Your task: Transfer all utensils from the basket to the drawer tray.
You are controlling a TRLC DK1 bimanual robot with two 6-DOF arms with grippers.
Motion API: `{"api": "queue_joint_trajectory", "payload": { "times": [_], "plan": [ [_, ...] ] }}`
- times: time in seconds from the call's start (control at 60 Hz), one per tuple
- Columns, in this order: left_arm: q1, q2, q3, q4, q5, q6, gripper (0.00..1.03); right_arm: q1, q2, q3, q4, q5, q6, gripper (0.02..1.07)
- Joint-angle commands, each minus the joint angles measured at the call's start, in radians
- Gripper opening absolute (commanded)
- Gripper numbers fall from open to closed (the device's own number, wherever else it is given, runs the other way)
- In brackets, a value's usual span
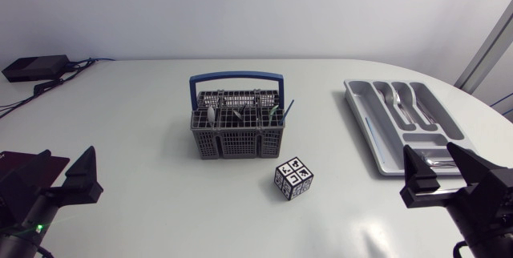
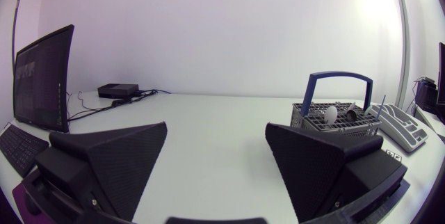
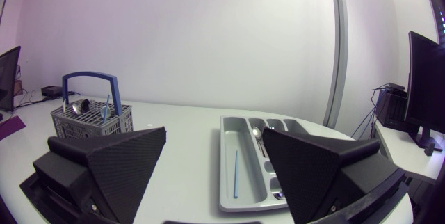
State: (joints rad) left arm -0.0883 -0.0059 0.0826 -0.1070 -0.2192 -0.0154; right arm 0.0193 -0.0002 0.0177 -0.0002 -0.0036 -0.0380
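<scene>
1. Both of your tools are spread wide and hold nothing: the left tool (image 2: pixel 215 132) sits at the near left corner of the counter (image 1: pixel 144 114), the right tool (image 3: pixel 214 132) at the near right corner.
2. The basket (image 1: pixel 237 143) stands around the middle of the counter, well apart from both tools, its blue handle upright.
3. The basket is not empty: a spoon (image 1: pixel 212 115) stands with its bowl up at the left end, a thin blue stick (image 1: pixel 288 112) leans out at the right end, and other pieces between them are too small to make out.
4. The drawer tray (image 1: pixel 360 118) lies by the right edge and already holds some cutlery (image 1: pixel 403 106).
5. Expect the spoon to be stiff, light and slippery; pinch the neck just under the bowl rather than the rounded bowl, then lift straight up.
6. The blue stick looks very light and thin, so close on it squarely above the rim.
7. A marked cube (image 1: pixel 293 179) sits just in front of the basket; keep clear of it.
</scene>
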Motion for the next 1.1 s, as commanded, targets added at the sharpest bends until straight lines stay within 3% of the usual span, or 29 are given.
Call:
{"api": "queue_joint_trajectory", "payload": {
  "times": [0.0,0.483,0.767,1.083],
  "plan": [
    [-0.008,-0.008,-0.034,-0.042,-0.012,-0.004,0.99,0.008,-0.006,-0.019,-0.007,-0.003,-0.008,1.02],
    [0.025,-0.009,-0.006,-0.019,-0.016,0.006,0.99,0.021,-0.007,-0.010,0.003,0.010,-0.007,1.02],
    [0.041,0.001,0.101,-0.048,-0.016,0.011,0.99,0.024,-0.003,0.050,-0.037,0.013,-0.008,1.02],
    [-0.002,0.215,0.276,-0.102,-0.016,-0.021,0.99,0.039,0.158,0.185,-0.053,0.013,0.001,1.02]
  ]
}}
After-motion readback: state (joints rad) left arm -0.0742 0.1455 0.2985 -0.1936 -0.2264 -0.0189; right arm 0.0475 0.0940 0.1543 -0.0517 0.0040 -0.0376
